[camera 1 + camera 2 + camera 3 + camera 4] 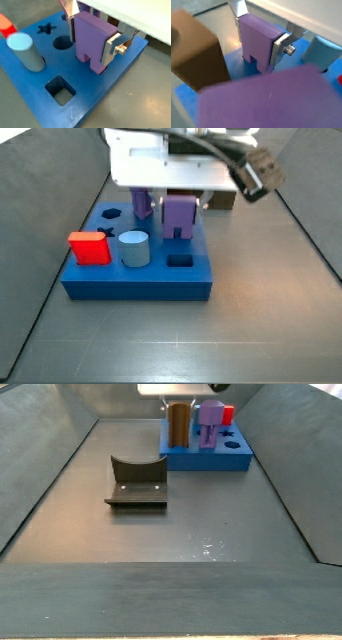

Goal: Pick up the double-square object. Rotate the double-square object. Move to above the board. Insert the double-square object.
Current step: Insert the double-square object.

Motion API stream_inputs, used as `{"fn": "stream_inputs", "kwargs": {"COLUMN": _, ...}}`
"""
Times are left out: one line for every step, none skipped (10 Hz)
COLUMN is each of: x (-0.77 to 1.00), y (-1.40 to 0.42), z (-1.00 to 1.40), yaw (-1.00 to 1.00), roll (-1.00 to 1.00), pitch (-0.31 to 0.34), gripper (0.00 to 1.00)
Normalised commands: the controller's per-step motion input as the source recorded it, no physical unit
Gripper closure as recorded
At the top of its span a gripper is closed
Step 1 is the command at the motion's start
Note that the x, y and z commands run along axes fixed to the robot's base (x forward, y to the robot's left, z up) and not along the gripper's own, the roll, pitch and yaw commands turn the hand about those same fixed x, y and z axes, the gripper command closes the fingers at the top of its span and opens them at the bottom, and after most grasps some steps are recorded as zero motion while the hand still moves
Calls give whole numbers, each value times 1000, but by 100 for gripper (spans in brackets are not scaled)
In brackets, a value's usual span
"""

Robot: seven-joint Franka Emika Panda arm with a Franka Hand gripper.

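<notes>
My gripper (91, 36) is shut on the double-square object (92, 47), a purple block with a groove splitting its lower end into two legs. The silver fingers (111, 46) clamp its sides in both wrist views. The block stands upright over the blue board (100, 95), its legs down at the board's top between the round hole (62, 42) and the far edge. Whether the legs sit in a hole is hidden. One side view shows the block (181, 216) upright on the board (140, 283) under the gripper (182, 200).
A light blue cylinder (25, 50) and a red block (5, 25) stand in the board. A tall brown block (194, 50) and a blurred purple piece (271, 100) are close by. A square hole (61, 90) lies open. The fixture (136, 484) stands on the floor.
</notes>
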Motion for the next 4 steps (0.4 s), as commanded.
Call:
{"fn": "stream_inputs", "kwargs": {"x": 23, "y": 0, "z": -594, "yaw": 0, "roll": -11, "pitch": -14, "gripper": 100}}
{"fn": "stream_inputs", "kwargs": {"x": 0, "y": 83, "z": -11, "yaw": 0, "roll": -183, "pitch": 0, "gripper": 100}}
{"fn": "stream_inputs", "kwargs": {"x": 0, "y": 114, "z": 0, "yaw": 0, "roll": -189, "pitch": -46, "gripper": 100}}
{"fn": "stream_inputs", "kwargs": {"x": 0, "y": 0, "z": 0, "yaw": 0, "roll": 0, "pitch": -17, "gripper": 100}}
